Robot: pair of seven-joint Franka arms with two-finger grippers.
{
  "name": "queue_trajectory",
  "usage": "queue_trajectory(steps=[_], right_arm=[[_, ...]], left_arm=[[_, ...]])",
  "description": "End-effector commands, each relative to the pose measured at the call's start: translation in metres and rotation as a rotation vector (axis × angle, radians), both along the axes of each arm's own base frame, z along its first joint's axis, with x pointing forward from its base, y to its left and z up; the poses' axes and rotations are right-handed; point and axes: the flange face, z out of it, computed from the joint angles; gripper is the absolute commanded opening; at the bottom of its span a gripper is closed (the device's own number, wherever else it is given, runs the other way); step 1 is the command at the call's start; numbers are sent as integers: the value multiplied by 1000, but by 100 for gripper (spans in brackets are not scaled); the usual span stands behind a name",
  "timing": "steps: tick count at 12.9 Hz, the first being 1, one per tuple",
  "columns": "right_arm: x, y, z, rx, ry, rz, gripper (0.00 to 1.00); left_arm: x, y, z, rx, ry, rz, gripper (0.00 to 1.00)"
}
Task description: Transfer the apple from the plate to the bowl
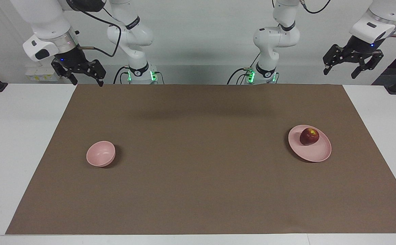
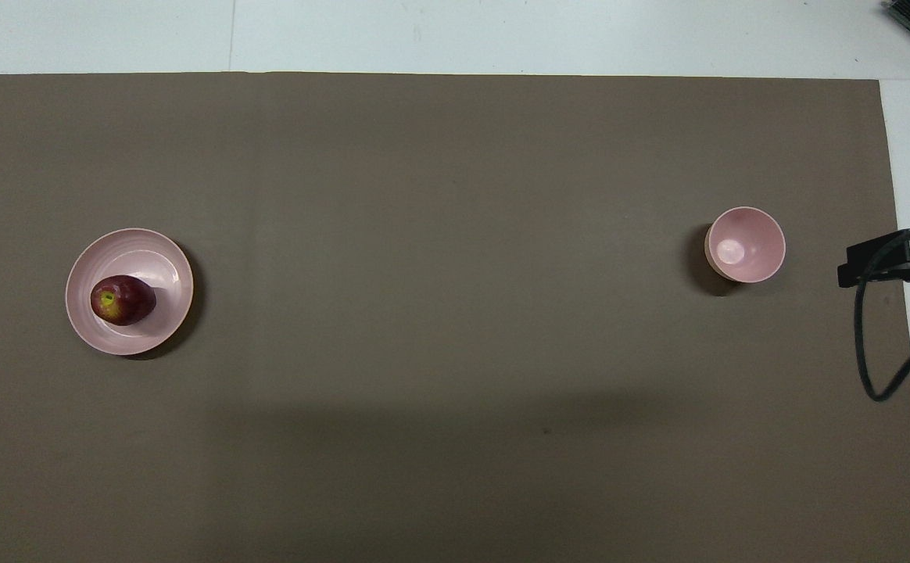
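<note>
While both arms waited raised with jaws spread, we logged the apple (image 1: 309, 136) on the plate (image 1: 315, 153) toward the left arm's end, the bowl (image 1: 100, 153) holding nothing, and no legible writing.

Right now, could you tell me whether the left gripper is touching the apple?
Apart. The facing view shows the left gripper raised, open, well clear of the apple on the plate.
</note>
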Motion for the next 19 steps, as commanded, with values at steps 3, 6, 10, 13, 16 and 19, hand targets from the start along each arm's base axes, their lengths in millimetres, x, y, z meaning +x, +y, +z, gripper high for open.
queue_trajectory(steps=[3,6,10,13,16,19], right_arm=[[0,2,4,15,2,-11,100],[0,2,4,17,2,-10,100],[0,2,4,15,3,-11,100],[0,2,4,15,3,-11,100],[0,2,4,17,2,-10,100],[0,2,4,16,2,-11,100]], left_arm=[[-6,-5,3,11,6,-5,100],[-6,2,3,11,6,10,100],[-5,-3,4,11,-1,4,100],[-4,-6,1,8,-17,-10,100],[-6,-7,-13,2,-38,-16,100],[8,-5,-45,2,-75,-11,100]])
